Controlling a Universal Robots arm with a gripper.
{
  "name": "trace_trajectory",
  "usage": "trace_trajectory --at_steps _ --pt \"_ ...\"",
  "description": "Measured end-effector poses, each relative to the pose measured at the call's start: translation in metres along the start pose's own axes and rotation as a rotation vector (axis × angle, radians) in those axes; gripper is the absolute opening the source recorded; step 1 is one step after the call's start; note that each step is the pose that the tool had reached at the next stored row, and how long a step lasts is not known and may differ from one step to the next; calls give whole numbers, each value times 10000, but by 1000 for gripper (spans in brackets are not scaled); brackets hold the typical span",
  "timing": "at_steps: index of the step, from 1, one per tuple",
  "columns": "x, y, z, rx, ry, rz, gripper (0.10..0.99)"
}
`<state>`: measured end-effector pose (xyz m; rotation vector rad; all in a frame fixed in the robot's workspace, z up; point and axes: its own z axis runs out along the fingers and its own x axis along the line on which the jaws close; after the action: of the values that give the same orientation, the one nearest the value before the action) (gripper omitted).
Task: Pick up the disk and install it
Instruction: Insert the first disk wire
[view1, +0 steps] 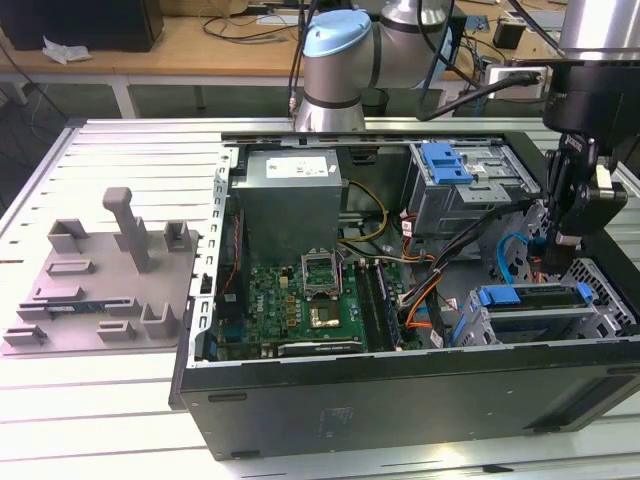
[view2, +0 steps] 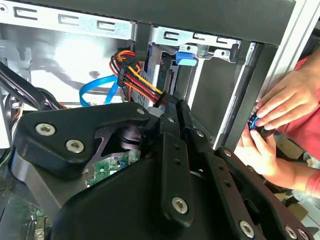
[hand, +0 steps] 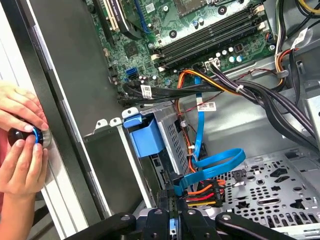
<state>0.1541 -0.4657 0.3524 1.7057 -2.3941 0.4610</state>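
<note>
The disk is hidden. My gripper (view1: 562, 240) hangs inside the open computer case (view1: 400, 385) at the exterior view's right, over the perforated floor between the two metal drive cages. In both wrist views its black fingers (view2: 172, 107) come nearly together at the tips, with something thin that I can't make out held between them (hand: 172, 212). Just beyond the tips lies a bundle of red, orange and yellow power wires (hand: 202, 192) and a looped blue data cable (hand: 215, 167). The nearer drive cage (view1: 545, 320) carries a blue plastic latch (view1: 510, 295).
A person's two hands (hand: 20, 150) hold a black-and-blue knob (hand: 22, 135) beyond the case's outer wall, well away from my gripper. A second cage with a blue latch (view1: 445, 160) stands farther back. The grey holder with posts (view1: 110, 270) lies outside the case at the exterior view's left.
</note>
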Motion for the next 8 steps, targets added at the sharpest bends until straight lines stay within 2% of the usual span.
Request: trace_trajectory --at_steps 8 --pt "2 1 0 -10 0 -4 165"
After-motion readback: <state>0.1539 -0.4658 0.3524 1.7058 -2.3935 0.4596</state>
